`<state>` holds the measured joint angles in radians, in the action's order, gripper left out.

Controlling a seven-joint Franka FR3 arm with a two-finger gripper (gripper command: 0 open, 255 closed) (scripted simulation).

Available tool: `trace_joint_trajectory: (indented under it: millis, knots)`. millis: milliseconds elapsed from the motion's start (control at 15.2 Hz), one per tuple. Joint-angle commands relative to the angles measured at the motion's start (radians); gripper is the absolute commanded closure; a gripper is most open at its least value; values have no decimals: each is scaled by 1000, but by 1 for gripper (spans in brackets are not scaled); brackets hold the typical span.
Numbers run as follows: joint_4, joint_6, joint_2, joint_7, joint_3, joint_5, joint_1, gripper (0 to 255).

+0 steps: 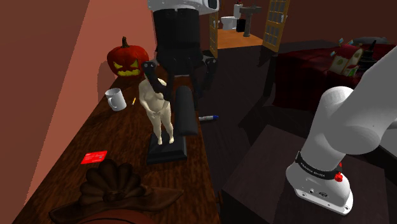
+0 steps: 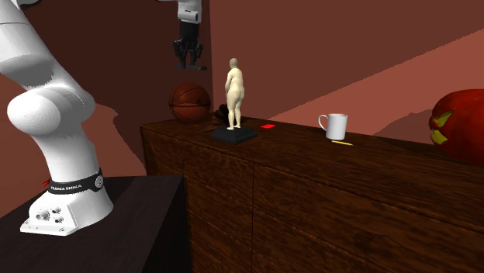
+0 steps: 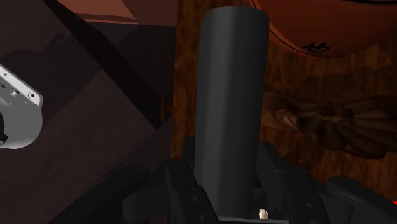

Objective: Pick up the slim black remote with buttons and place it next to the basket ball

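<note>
The slim black remote (image 3: 232,108) is clasped between my fingers (image 3: 178,191) and sticks out past them. My gripper (image 3: 232,207) is shut on it. In the shoulder view the remote (image 1: 184,111) hangs lengthwise from the gripper (image 1: 183,86), above the wooden sideboard (image 1: 121,137) and beside a pale figurine (image 1: 158,105). The brown basketball (image 2: 190,102) rests at the sideboard's end, with the gripper (image 2: 188,60) high above it. Part of the basketball (image 3: 318,25) lies beyond the remote's tip in the wrist view.
The figurine (image 2: 235,95) stands on a black base. A white mug (image 2: 334,125), a red card (image 1: 94,157), a carved pumpkin (image 1: 127,60) and a brown shell-shaped dish (image 1: 114,184) share the sideboard. A marker (image 1: 208,118) lies on the floor past its edge. My stand (image 2: 93,225) is beside it.
</note>
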<state>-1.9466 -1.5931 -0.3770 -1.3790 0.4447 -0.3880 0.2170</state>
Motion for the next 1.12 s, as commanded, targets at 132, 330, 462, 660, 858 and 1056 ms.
trace_joint_trajectory:
  millis: [132, 330, 462, 660, 858, 1056]
  knots:
    - [-14, -19, -28, -91, 64, -34, 35, 255]
    - [-10, -35, -35, -160, 116, -54, 58, 255]
    - [-1, -46, -33, -207, 153, -64, 71, 255]
    - [20, -65, -22, -282, 213, -75, 88, 255]
    - [50, -86, 0, -361, 280, -76, 100, 255]
    - [25, -114, -1, -364, 293, -81, 103, 255]
